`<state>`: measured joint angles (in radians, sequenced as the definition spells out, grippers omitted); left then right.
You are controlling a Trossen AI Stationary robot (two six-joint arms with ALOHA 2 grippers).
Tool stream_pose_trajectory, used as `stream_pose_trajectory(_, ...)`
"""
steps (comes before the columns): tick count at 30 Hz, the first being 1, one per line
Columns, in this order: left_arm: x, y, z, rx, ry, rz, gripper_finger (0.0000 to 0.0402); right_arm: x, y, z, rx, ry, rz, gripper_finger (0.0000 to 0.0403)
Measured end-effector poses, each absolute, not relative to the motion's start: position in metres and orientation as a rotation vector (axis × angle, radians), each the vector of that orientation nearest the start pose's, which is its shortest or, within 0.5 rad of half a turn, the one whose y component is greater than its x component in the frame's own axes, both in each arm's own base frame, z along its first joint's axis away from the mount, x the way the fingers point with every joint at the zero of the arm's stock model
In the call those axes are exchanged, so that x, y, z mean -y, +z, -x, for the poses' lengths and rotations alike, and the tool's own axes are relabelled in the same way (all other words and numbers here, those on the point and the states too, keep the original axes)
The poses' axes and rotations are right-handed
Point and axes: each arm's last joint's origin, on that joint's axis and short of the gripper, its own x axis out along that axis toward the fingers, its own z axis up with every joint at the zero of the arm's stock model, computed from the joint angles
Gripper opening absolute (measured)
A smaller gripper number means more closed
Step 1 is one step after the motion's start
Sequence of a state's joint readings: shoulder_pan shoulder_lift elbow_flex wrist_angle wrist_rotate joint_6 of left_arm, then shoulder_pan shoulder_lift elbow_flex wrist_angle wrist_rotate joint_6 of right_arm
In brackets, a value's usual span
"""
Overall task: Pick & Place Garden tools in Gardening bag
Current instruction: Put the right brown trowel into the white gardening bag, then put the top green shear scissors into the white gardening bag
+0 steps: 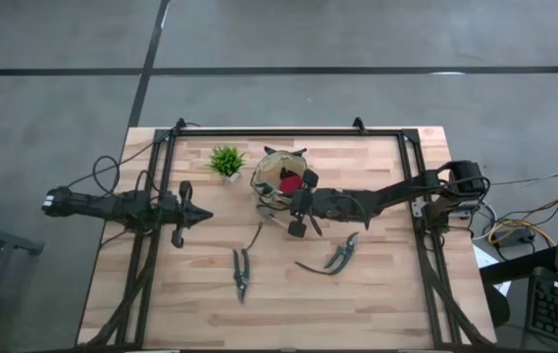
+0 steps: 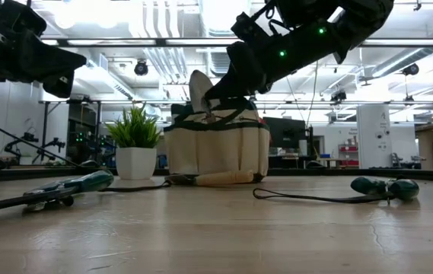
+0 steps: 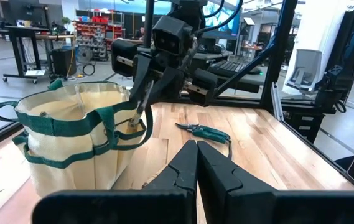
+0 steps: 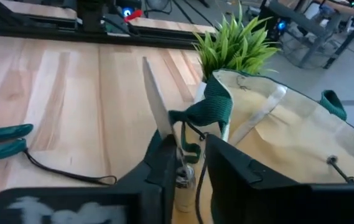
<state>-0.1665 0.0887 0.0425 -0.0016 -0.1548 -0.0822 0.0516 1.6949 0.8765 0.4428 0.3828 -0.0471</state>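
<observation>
The tan gardening bag [image 1: 267, 169] with green straps stands at the table's far middle, a red item [image 1: 290, 183] inside it. My right gripper [image 4: 192, 165] is at the bag's near side, open. Between its fingers a metal trowel [image 4: 155, 102] stands blade up, just outside the bag's rim [image 4: 257, 93] and beside a green handle loop [image 4: 211, 106]; its lower end is hidden. Two green-handled pruning shears [image 1: 241, 273] [image 1: 337, 257] lie flat on the near table. A wooden-handled tool [image 2: 224, 179] lies at the bag's foot. My left gripper [image 3: 196, 163] waits shut at the left. My right gripper's fingers stand on either side of the trowel's neck [image 4: 180, 163], slanting down from the table's right. There is a gap between the neck and one finger [image 4: 226, 168]. I cannot tell whether the other finger [image 4: 158, 168] touches it. The trowel stands upright against the bag's side.
A small potted plant [image 1: 226, 162] stands just left of the bag. A black frame [image 1: 288, 131] runs along the table's far edge and both sides. A cord [image 2: 307, 198] trails from the right shears. There is bare wood at the near left and near right.
</observation>
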Motion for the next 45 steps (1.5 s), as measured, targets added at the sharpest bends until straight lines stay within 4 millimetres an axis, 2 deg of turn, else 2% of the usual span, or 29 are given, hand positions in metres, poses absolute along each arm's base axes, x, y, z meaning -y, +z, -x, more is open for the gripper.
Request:
stream_pose_trajectory(9,0.012,0.171,-0.100,-0.047,-0.010,0.075,0.0010,-0.010,0.217,-0.340,-0.339,-0.301,0.099,0.0133)
stream_pose_trajectory(14,0.012,0.171,-0.100,-0.047,-0.009,0.075,0.0010,-0.016,0.231,-0.330,-0.303,-0.231,0.061,0.0144)
stream_pose_trajectory(20,0.012,0.171,-0.100,-0.047,-0.010,0.075,0.0010,-0.021,0.235,-0.311,-0.387,-0.201,0.004,0.0144)
stream_pose_trajectory(27,0.012,0.171,-0.100,-0.048,-0.010,0.074,0.0010,-0.030,0.225,-0.283,-0.573,-0.186,-0.159,0.0140)
stream_pose_trajectory(35,0.012,0.171,-0.100,-0.048,-0.009,0.075,0.0010,-0.036,0.207,-0.250,-0.822,-0.281,-0.326,0.0137)
stream_pose_trajectory(37,0.012,0.171,-0.100,-0.048,-0.010,0.075,0.0010,-0.038,0.203,-0.245,-0.845,-0.278,-0.349,0.0137)
stream_pose_trajectory(40,0.012,0.171,-0.100,-0.048,-0.009,0.074,0.0010,-0.046,0.198,-0.241,-0.873,-0.177,-0.360,0.0137)
stream_pose_trajectory(45,0.012,0.171,-0.100,-0.049,-0.010,0.074,0.0010,-0.065,0.188,-0.248,-0.869,-0.091,-0.365,0.0132)
